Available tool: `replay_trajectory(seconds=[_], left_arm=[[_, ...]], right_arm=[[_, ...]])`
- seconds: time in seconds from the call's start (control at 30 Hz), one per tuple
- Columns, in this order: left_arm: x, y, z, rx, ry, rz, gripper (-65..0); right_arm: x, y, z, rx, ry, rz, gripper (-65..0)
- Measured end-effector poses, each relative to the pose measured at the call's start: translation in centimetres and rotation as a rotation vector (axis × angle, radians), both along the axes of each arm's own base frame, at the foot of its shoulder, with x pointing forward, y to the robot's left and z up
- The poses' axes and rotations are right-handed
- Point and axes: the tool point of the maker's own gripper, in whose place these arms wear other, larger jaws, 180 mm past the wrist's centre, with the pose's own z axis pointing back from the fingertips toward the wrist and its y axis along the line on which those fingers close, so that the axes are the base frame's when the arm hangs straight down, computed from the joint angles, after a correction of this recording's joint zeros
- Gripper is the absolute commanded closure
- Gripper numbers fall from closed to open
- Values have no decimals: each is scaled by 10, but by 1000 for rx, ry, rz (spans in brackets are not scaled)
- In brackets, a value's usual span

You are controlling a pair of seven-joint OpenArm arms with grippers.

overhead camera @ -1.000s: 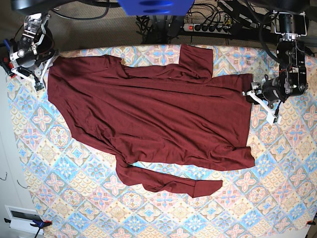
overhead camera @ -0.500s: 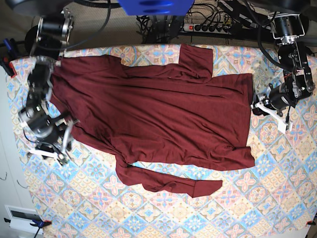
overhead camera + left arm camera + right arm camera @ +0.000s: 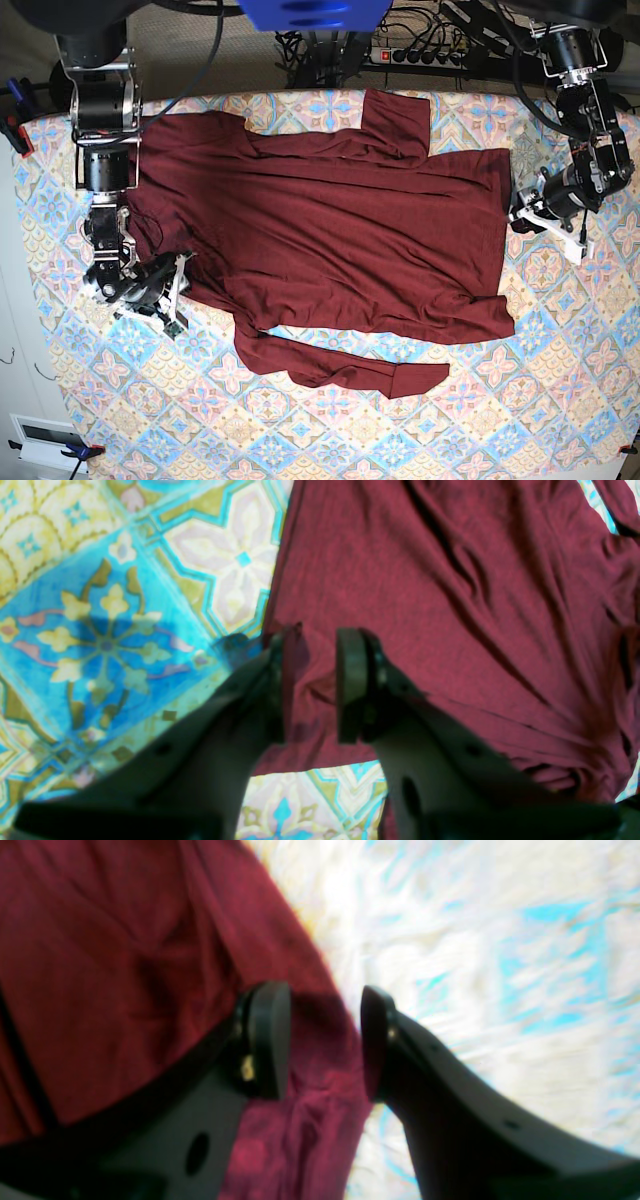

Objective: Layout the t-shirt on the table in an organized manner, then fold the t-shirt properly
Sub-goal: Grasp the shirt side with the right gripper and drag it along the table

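The dark maroon t-shirt (image 3: pixel 330 230) lies spread over the patterned table (image 3: pixel 500 400), with one long sleeve trailing along its near side and the other folded at the far edge. In the base view my right gripper (image 3: pixel 176 298) hovers at the shirt's left edge. The right wrist view shows it (image 3: pixel 322 1000) open, jaws straddling the cloth edge (image 3: pixel 320 1075). My left gripper (image 3: pixel 532 222) is at the shirt's right hem. In the left wrist view it (image 3: pixel 312 640) stands narrowly open over the hem (image 3: pixel 450 580), maroon cloth showing in the gap.
Cables and a power strip (image 3: pixel 425 55) run behind the table's far edge. Bare patterned cloth shows along the near side (image 3: pixel 300 430) and right of the shirt (image 3: pixel 580 330).
My right arm swung from the table's far-left corner down to the shirt's left edge. The left gripper drifted slightly right and nearer. The shirt has not shifted.
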Motion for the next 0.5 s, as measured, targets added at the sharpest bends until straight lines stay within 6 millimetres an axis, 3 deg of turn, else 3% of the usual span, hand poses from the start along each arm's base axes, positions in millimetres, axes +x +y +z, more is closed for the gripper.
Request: replay_trajectory(seconds=[0.07,0.23,0.5], left_arm=[[0,0,0,2,2,1,-141],[0,0,0,1,2,0,-141],[0,-1,-1,1,3,-2,-141]], right_arm=[[2,-2,-5,7,19,-6,-245],[21,1,6,52,-29,-12,-281],[11,3,-10,67,7,-20,-281]])
